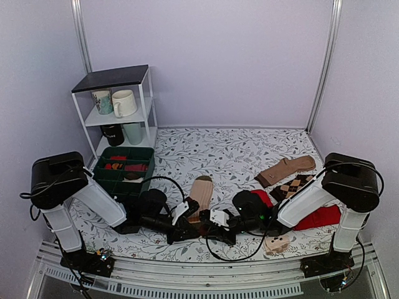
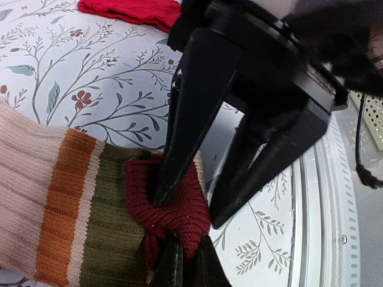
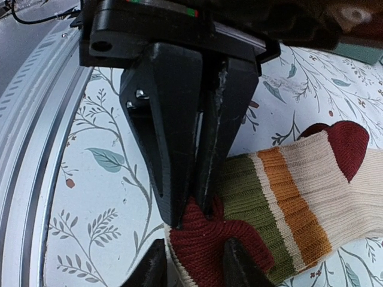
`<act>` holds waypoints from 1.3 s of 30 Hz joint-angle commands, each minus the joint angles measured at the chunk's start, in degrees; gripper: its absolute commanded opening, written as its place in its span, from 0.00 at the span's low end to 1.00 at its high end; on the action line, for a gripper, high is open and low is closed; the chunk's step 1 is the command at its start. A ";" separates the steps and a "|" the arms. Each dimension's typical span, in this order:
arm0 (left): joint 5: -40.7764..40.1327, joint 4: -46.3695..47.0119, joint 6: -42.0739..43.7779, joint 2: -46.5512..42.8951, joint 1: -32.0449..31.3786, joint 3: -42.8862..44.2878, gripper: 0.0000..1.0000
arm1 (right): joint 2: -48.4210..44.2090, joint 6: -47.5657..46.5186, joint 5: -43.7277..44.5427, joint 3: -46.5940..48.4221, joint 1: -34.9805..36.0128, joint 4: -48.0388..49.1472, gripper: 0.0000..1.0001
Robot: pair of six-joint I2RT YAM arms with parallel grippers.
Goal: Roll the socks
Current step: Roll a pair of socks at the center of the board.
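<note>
Lilac walls (image 1: 218, 62) close in a leaf-printed cloth (image 1: 218, 146). From above, the left gripper (image 1: 198, 223) and right gripper (image 1: 208, 228) meet tip to tip just short of the front rail (image 1: 187, 279), and the socks (image 1: 201, 190) stretch away beyond them.

At the left wrist, its fingers are pressed together, pinching the maroon toe. The striped knit runs off to their left over the cloth.

At the right wrist, its fingers stand apart astride that same toe; whether they squeeze it, I cannot tell.
</note>
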 commanded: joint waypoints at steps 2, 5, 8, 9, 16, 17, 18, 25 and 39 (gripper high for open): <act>1.69 -8.14 0.40 1.33 0.39 -2.74 0.00 | 3.09 2.63 3.16 0.63 0.23 -14.62 0.11; 0.51 -8.45 1.21 -0.66 0.56 -2.86 0.04 | 3.46 4.91 2.28 2.29 0.28 -20.06 0.00; -4.03 -10.45 2.87 -5.73 0.54 -3.42 0.16 | 4.47 8.43 0.27 6.57 0.24 -29.43 0.00; -5.88 -11.52 3.68 -8.09 0.52 -3.62 0.18 | 4.91 9.69 -0.75 8.27 0.19 -32.69 0.00; -16.79 -19.40 12.98 -25.41 -1.94 -5.38 0.34 | 9.34 16.42 -9.21 20.86 -0.49 -57.11 0.00; -17.95 -19.75 13.75 -26.85 -2.89 -5.86 0.35 | 9.91 17.55 -10.51 22.34 -1.11 -59.33 0.00; -18.84 -19.55 14.13 -27.83 -3.97 -6.49 0.36 | 10.49 19.06 -12.67 23.27 -2.02 -61.00 0.00; -25.86 -11.68 11.61 -29.38 -11.05 -12.43 0.39 | 16.31 22.10 -22.08 28.53 -7.92 -65.94 0.00; -34.35 -2.67 24.05 -16.65 -14.10 -6.74 0.48 | 21.04 19.07 -23.44 31.91 -10.11 -72.36 0.00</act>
